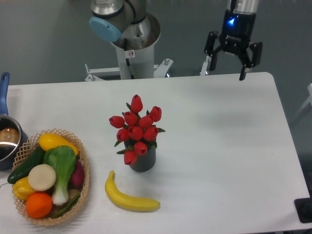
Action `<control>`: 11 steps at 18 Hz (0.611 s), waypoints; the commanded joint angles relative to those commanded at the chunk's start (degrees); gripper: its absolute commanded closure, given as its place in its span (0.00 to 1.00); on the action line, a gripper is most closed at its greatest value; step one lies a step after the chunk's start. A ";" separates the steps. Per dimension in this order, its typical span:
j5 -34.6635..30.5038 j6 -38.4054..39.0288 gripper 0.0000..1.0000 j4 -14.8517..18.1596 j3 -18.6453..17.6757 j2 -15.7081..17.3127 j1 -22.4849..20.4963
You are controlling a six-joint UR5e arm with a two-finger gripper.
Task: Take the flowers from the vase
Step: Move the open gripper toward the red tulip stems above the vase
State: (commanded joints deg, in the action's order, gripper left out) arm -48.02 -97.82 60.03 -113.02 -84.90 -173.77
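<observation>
A bunch of red tulip flowers [136, 129] stands upright in a small dark grey ribbed vase [143, 161] near the middle of the white table [224, 141]. My gripper [226, 68] hangs open over the table's far edge, well up and to the right of the flowers, its two black fingers spread wide and pointing down. Nothing is between the fingers.
A yellow banana [128, 197] lies just in front of the vase. A wicker basket [84, 183] of vegetables and fruit sits at the front left. A metal pot with a blue handle [4, 134] is at the left edge. The arm's base [131, 46] rises behind the table.
</observation>
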 joint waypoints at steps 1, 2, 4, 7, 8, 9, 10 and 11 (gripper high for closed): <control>2.38 0.00 0.00 -0.09 -1.14 -0.27 0.96; 4.06 0.00 0.00 -0.09 -2.02 -0.36 1.24; 4.95 0.61 0.00 0.09 -2.21 -0.71 1.50; 5.04 3.33 0.00 0.00 -3.95 -0.71 3.87; 5.74 3.51 0.00 -0.09 -4.83 -0.53 4.31; 7.05 3.69 0.00 0.00 -5.36 -0.53 4.40; 10.20 4.04 0.00 0.00 -6.24 -0.53 4.49; 12.40 4.13 0.00 0.00 -6.77 -0.62 4.49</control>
State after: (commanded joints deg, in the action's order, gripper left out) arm -35.62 -93.69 60.03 -119.79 -85.52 -169.28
